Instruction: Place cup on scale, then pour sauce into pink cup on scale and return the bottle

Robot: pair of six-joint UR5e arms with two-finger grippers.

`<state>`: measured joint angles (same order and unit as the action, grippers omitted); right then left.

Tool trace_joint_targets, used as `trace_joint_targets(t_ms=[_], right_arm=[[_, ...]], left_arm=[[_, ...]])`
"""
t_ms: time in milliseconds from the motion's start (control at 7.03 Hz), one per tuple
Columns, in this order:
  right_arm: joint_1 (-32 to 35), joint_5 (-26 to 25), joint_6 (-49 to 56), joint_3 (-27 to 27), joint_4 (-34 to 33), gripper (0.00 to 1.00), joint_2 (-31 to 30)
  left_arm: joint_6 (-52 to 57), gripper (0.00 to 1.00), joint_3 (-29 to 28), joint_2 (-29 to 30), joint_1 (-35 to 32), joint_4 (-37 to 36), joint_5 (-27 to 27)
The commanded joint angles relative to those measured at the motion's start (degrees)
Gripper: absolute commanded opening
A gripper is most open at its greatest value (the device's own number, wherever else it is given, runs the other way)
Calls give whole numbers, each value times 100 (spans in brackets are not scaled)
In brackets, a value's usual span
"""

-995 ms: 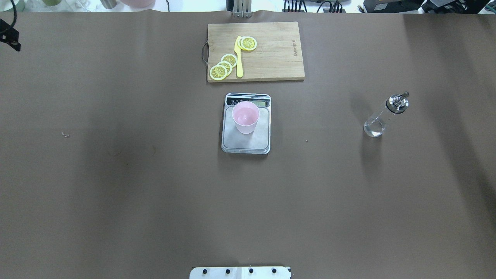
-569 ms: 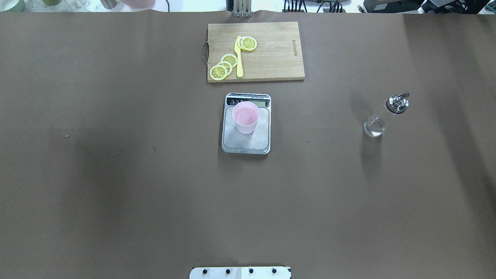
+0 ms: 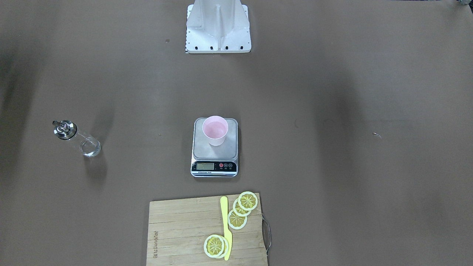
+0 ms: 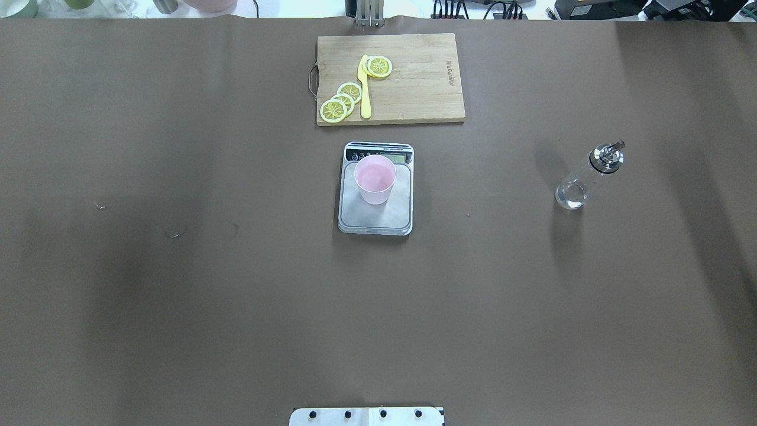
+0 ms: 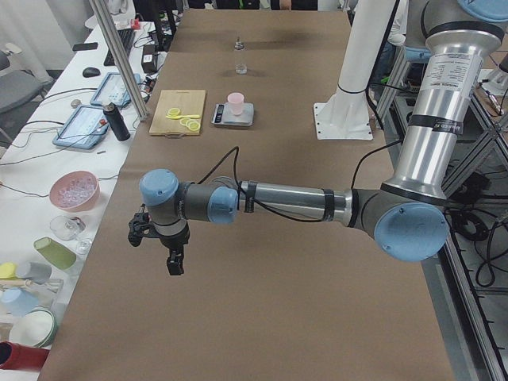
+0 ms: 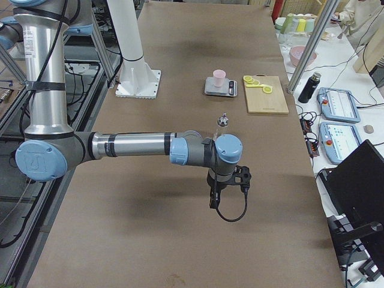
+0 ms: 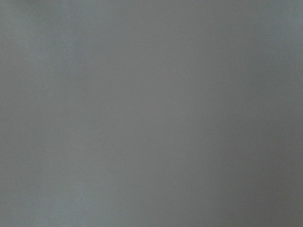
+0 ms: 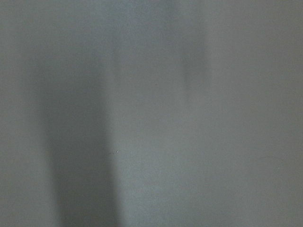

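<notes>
L gripper (image 5: 174, 260) is seen only in the side view from the robot's left. It hangs below the near arm's wrist, pointed down over the brown table cover (image 4: 177, 296). Whether it is clenched or released can't be told.

R gripper (image 6: 213, 198) is seen only in the side view from the robot's right. It also hangs below the near arm's wrist, w/ a black cable looped beneath it. Its state can't be told either. Both wrist cams are filled w/ blurred grey-brown surface, no detail.

The bottle (image 4: 585, 177) is stood upright on the table cover on the robot's right side, metal spout cap on top, well apart from the scale (image 4: 375, 218). Its contents can't be made out.

The scale is set at mid-table in front of the robot base. Its black display strip is turned away from the robot.

The cup (image 4: 375, 179) is stood upright on the scale, approx. mid-platform, open end up. Any liquid inside can't be judged.

Just beyond the display end, a wooden cutting board (image 4: 417, 89) is laid. Lemon slices (image 4: 342, 102) and a yellow knife (image 4: 365, 89) are placed on it.
</notes>
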<state>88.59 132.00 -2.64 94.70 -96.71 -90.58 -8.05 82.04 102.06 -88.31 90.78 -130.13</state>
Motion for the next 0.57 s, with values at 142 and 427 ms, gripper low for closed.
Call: trace_joint_targets(t_ms=[142,427], right_arm=[[26,10,0,4,3,100,-12],[35,10,0,4,3,100,-4]], left_arm=[[23,98,-4,-19,-10,1,-4],[23,98,-4,-37,-10,10,-13]])
